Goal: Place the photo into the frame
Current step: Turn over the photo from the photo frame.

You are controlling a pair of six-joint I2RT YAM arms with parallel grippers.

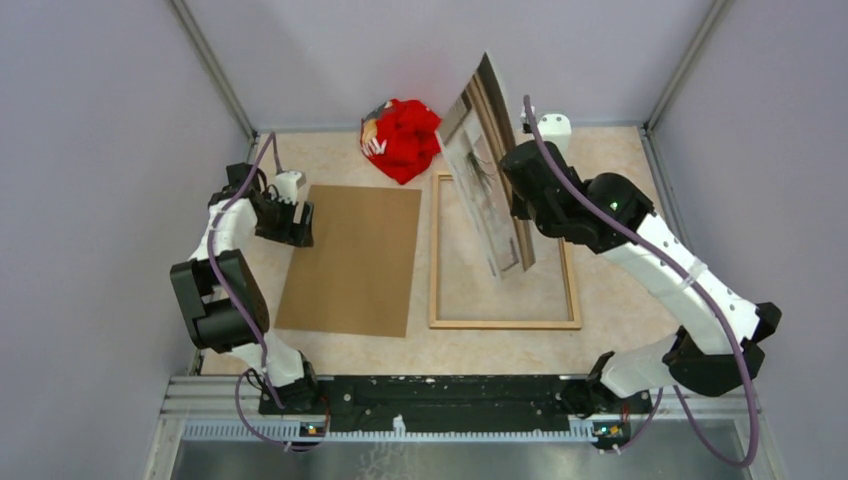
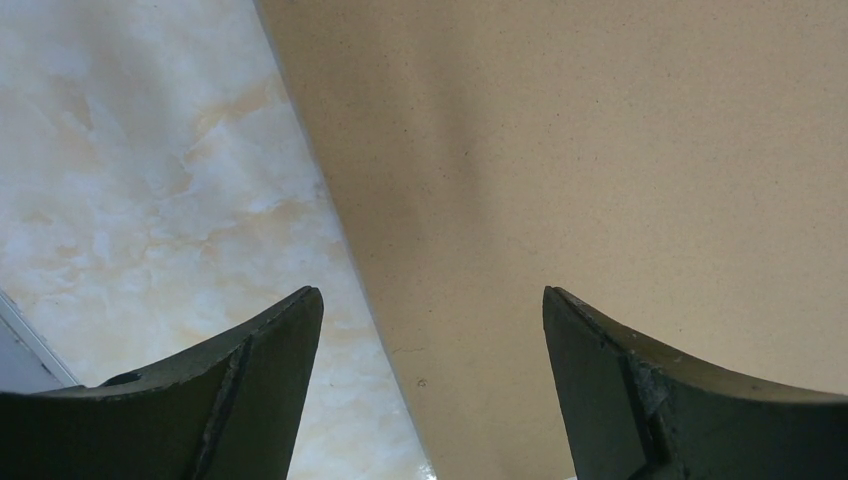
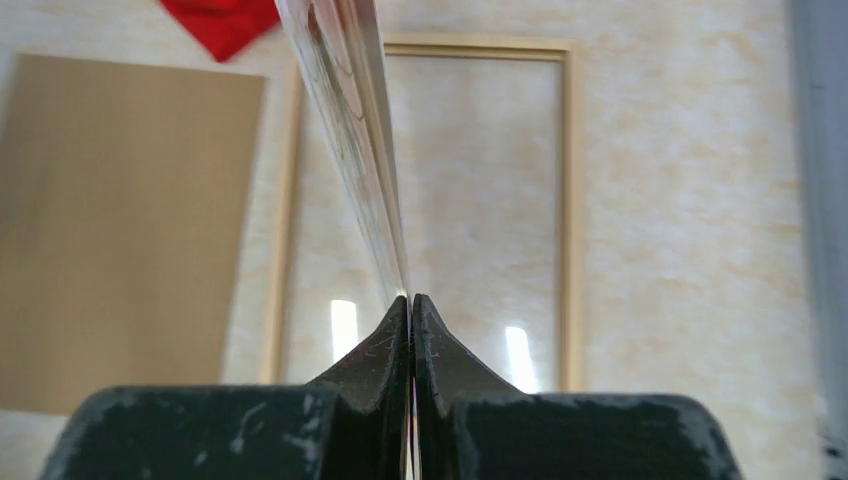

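My right gripper is shut on the right edge of the photo and holds it lifted on edge, tilted, above the frame. The print side with the window and plant faces left. In the right wrist view the photo runs edge-on away from the pinched jaws of the right gripper, with the frame lying flat on the table below. My left gripper is open and holds nothing.
A plain brown backing board lies flat left of the frame. The left gripper hovers over the left edge of the backing board. A red cloth is bunched at the back, beside the frame's far left corner.
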